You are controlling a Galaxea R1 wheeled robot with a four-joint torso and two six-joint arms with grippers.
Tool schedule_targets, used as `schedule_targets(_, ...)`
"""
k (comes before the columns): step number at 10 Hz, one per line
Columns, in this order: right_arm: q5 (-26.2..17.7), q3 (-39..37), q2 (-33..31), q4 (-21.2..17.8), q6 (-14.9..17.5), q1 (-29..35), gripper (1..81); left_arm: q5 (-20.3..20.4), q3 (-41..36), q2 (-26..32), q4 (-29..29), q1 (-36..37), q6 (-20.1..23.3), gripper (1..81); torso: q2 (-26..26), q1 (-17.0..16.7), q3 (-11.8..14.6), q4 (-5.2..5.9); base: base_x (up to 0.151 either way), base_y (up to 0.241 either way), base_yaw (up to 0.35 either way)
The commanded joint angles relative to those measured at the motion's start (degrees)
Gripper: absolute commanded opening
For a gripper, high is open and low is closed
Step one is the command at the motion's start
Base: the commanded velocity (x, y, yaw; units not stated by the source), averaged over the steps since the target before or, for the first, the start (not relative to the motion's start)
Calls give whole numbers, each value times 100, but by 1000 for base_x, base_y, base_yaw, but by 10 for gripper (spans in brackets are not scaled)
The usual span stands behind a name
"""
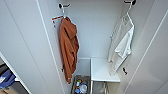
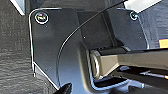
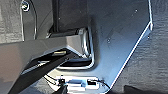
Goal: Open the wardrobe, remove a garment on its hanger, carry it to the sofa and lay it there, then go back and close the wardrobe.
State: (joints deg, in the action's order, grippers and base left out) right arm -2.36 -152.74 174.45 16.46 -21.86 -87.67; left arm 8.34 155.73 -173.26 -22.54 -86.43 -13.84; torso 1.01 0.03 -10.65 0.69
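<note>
The wardrobe [image 1: 97,30] stands open right in front of me, its left door [image 1: 22,45] and right door [image 1: 150,57] both swung out wide. The white garment [image 1: 122,46] hangs limp at the inside right on its thin white hanger [image 1: 128,13], whose hook is caught on a dark peg at the top. A longer rust-orange garment [image 1: 68,45] hangs at the inside left. In both wrist views my arms' dark plates sit over dark grey floor [image 2: 12,50], and the fingers cannot be made out.
A white shelf [image 1: 102,70] sits low inside the wardrobe, under the white garment. Beside it on the bottom stands a box [image 1: 80,86] of small coloured items. A blue shape [image 1: 6,77] shows past the left door's lower edge.
</note>
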Motion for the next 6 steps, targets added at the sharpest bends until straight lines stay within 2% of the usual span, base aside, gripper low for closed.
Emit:
schedule_targets(1, -335, 61, 102, 103, 23, 140, 811, -298, 1, 28, -49, 139, -5, 811, 0, 0, 0, 0, 0, 0, 0)
schedule_targets(4, -159, 61, 75, 94, 32, 236, 811, -298, 10, 107, 13, 131, -40, 811, 0, 0, 0, 0, 0, 0, 0)
schedule_targets(6, -422, 78, 101, 163, 50, 395, 811, -298, 10, 125, 13, 139, -23, 811, 0, 0, 0, 0, 0, 0, 0)
